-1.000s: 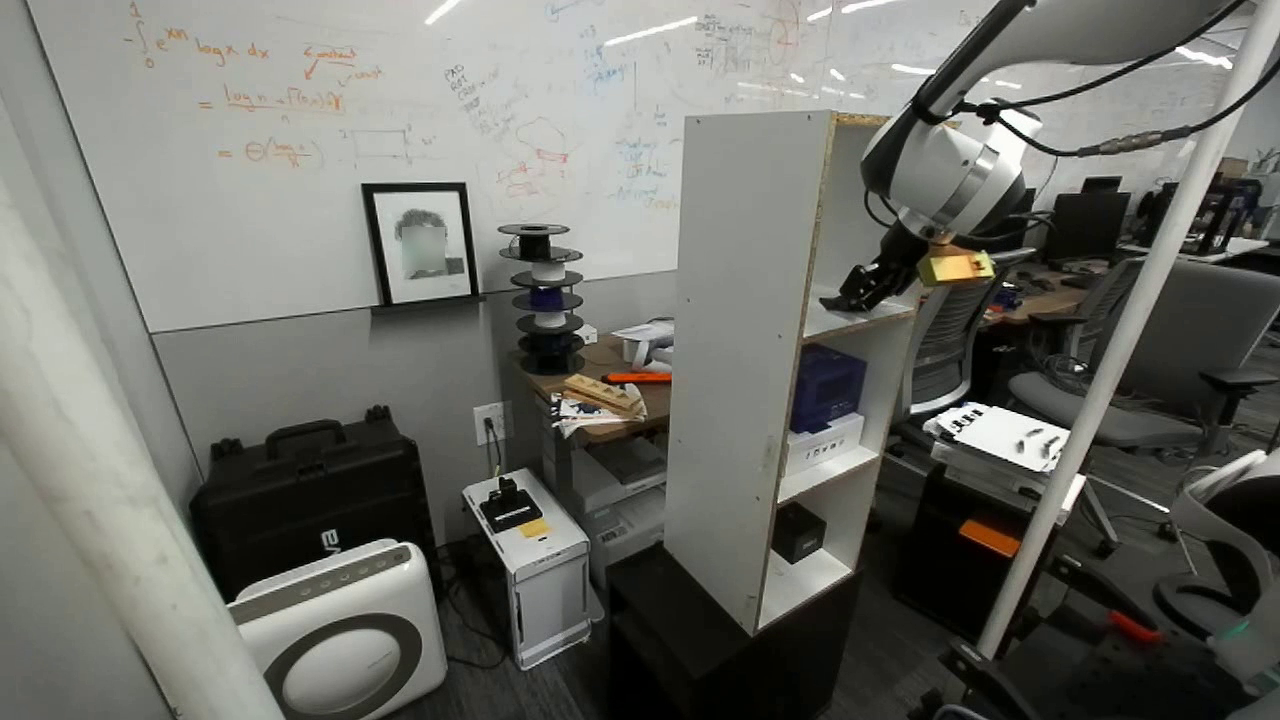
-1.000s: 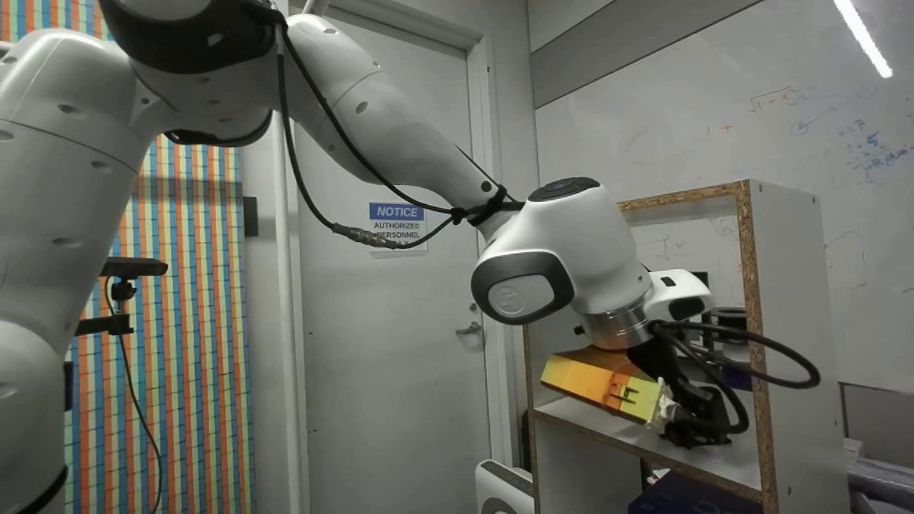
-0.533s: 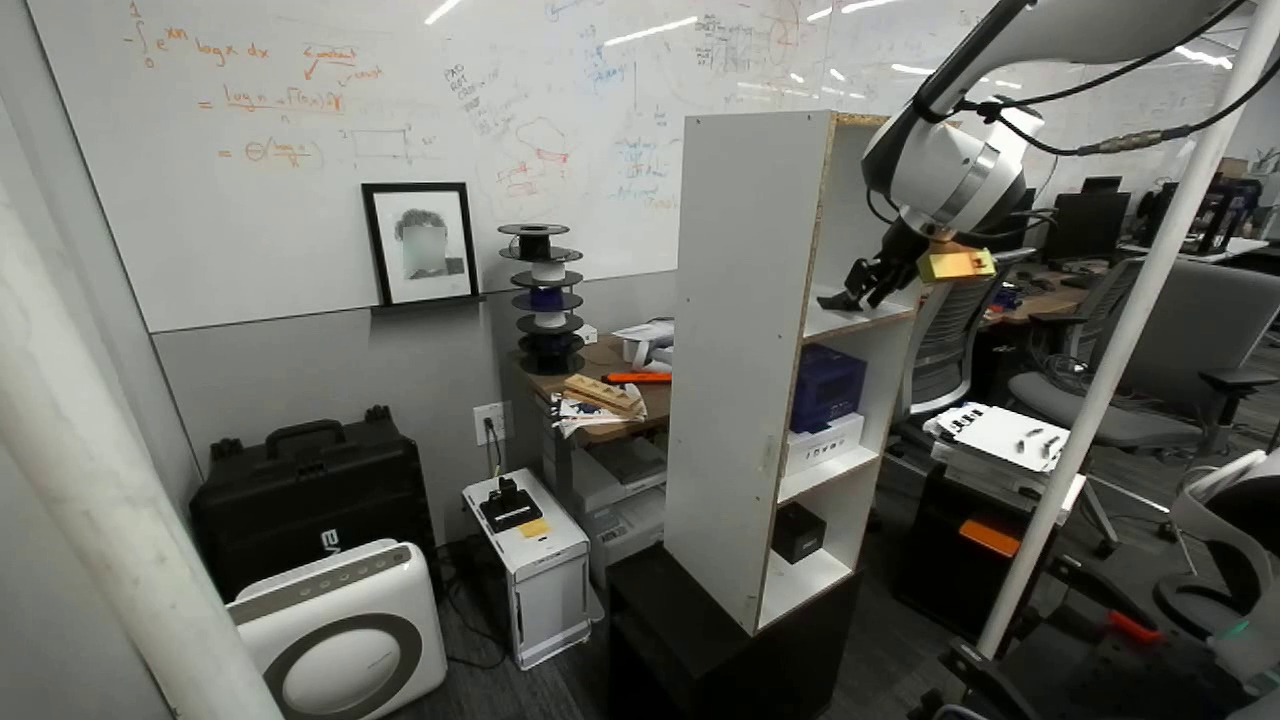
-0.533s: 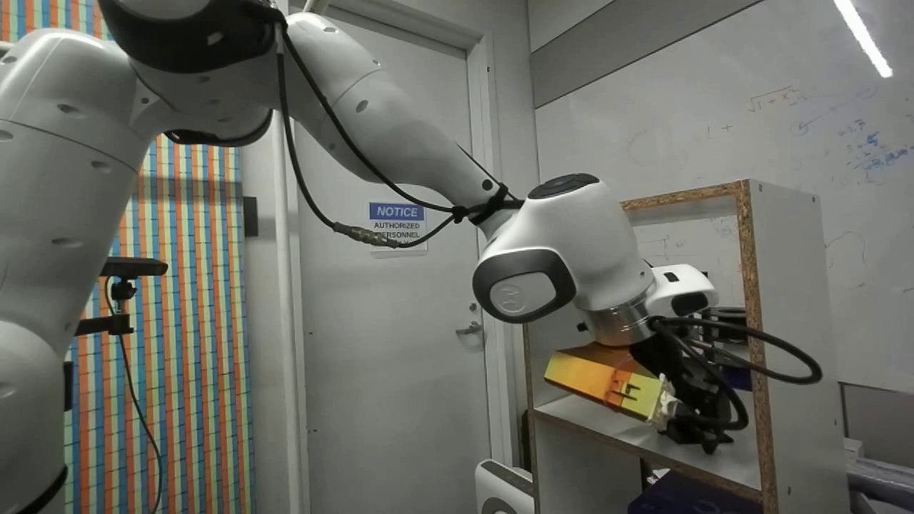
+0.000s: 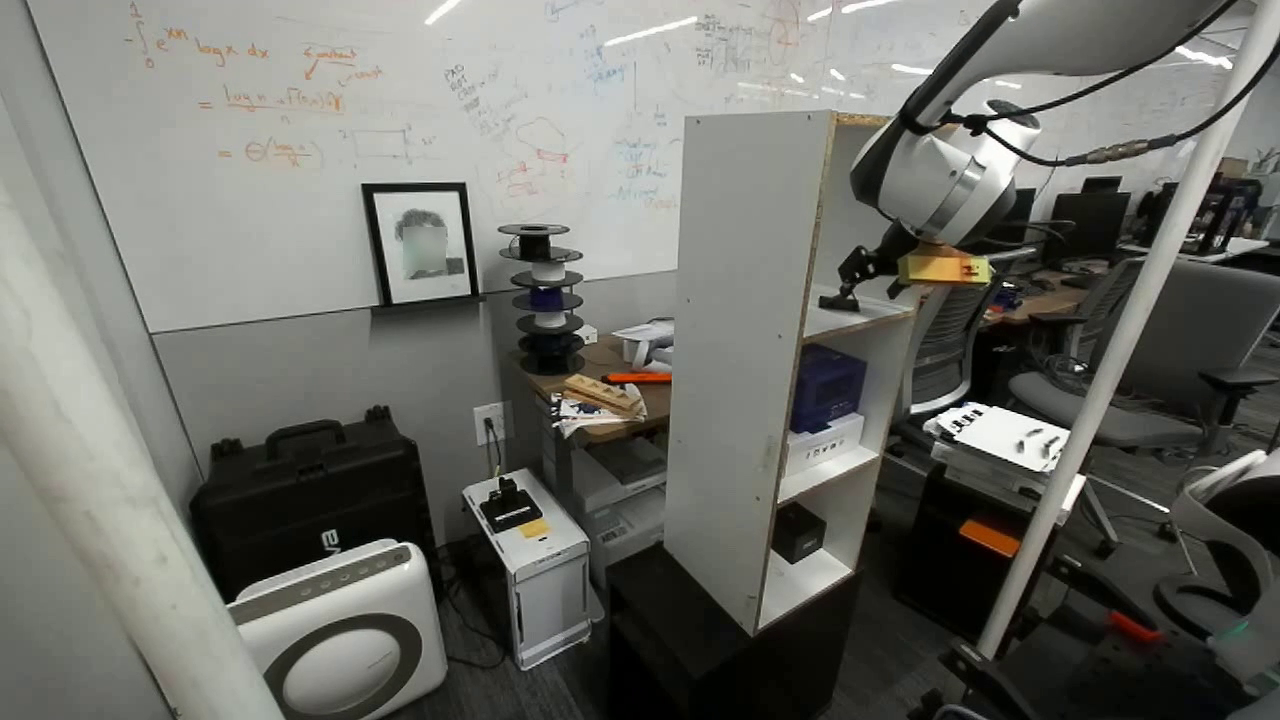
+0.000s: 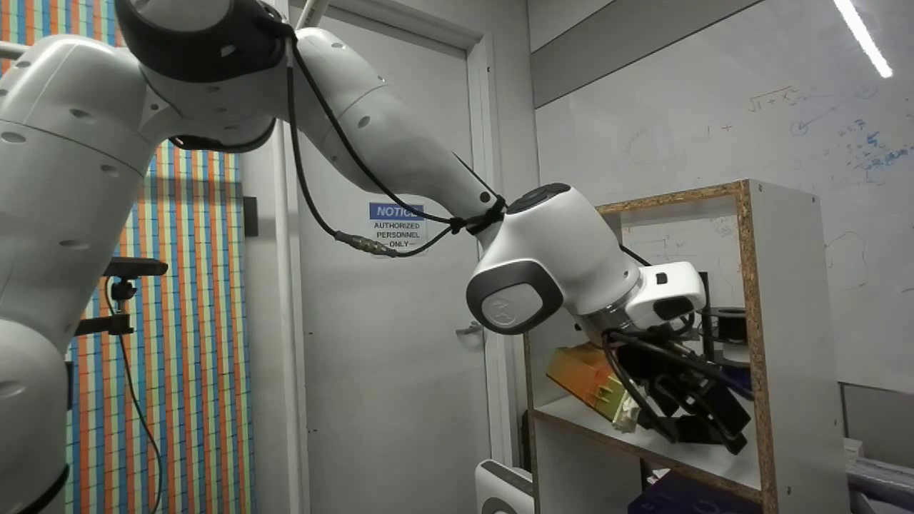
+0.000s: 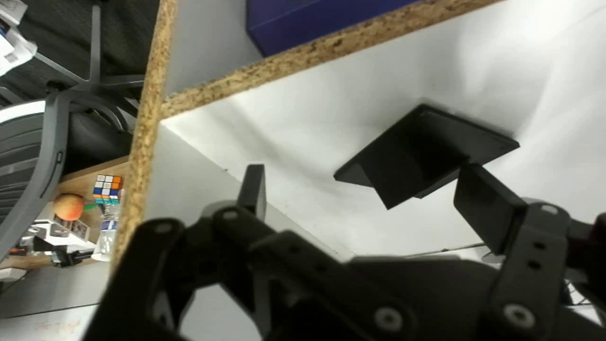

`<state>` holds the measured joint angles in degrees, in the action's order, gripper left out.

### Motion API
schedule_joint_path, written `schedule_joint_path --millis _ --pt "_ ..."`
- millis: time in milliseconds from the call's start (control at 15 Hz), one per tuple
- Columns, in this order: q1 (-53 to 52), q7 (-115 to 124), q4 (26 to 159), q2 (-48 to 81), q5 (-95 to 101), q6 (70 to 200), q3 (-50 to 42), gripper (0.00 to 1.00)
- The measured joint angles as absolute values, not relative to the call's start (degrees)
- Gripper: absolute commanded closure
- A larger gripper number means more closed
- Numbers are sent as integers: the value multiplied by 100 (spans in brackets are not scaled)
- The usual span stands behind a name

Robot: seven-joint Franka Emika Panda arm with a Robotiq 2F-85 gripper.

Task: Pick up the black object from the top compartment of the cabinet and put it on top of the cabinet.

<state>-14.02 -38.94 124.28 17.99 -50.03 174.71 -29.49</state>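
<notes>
The cabinet is a tall white shelf unit with raw chipboard edges; it also shows in an exterior view. On its top compartment's floor rests the black object, a flat base with an upright plate, seen small in an exterior view. My gripper reaches into that compartment with its jaws wide apart and nothing gripped. The object lies ahead of the fingers, nearer the right-hand pad in the wrist view; whether they touch I cannot tell. Dark gripper parts blend with the object in an exterior view.
A blue box on a white carton fills the compartment below. A black box sits lowest. The cabinet's side wall is close to the left finger. An orange-yellow block is fixed to my wrist. Spools stand behind.
The fingers have spread apart. My wrist has turned and shifted slightly, tilting the orange-yellow block. The black object now shows apart from the gripper on the shelf floor.
</notes>
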Motion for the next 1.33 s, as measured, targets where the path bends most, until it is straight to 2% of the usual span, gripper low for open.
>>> schedule_joint_path --millis 600,667,733,933,1000,1133,1200,1333 --pt "-1428 -3029 12003 2244 -5054 17490 -2886 0" --pt "-1434 -2967 11939 2275 -5054 17491 -2888 25" --pt "-1306 -2686 11899 2280 -4725 17570 -2751 26" --pt "-721 -1452 11859 2282 -3328 17831 -2201 51" --pt "-595 -1101 11860 2286 -2922 17856 -2099 13" --pt "-536 -817 11862 2309 -2586 17844 -2049 12" --pt "-430 -580 11869 2310 -2234 17817 -1945 5" --pt "-208 -381 11878 2279 -1716 17766 -1662 0"
